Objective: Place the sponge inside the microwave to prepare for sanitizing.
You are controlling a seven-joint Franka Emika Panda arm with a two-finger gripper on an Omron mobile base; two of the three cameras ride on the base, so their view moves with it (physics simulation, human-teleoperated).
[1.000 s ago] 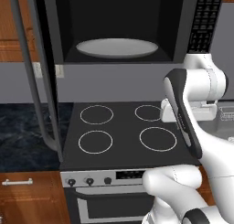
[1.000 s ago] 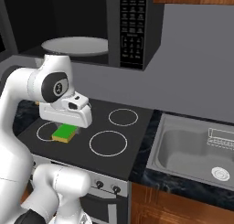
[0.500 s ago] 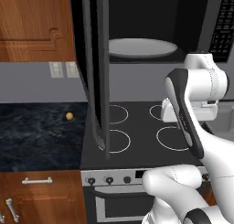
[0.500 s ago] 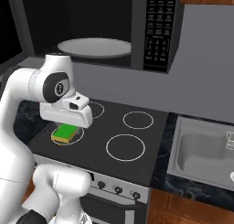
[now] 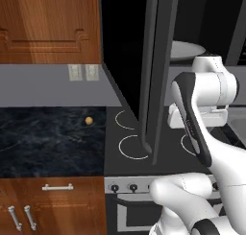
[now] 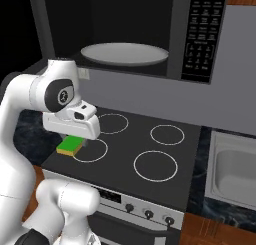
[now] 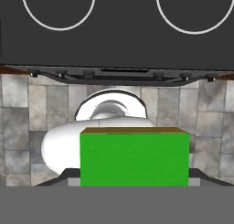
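The microwave [image 6: 200,44] hangs above the stove with its door [image 5: 158,76] swung wide open, the door's edge standing in front of the left base view. Its white round plate [image 6: 125,54] lies in the dark cavity. The green and yellow sponge [image 6: 70,145] sits under the white hand, and my gripper [image 6: 73,141] is shut on it. It hangs in front of the stove, well below the microwave's opening. In the hand view the sponge [image 7: 135,159] hides the fingertips, with floor tiles and the stove's front edge beyond it.
A black stove top [image 6: 150,159] with white burner rings lies below the microwave. A small tan ball [image 5: 89,120] rests on the dark counter [image 5: 48,138] to the left. A steel sink [image 6: 235,174] lies to the right. Wooden cabinets [image 5: 48,28] hang at upper left.
The whole picture has slid to the right in both base views, so the base has driven left. The arm keeps its pose with the sponge in the gripper.
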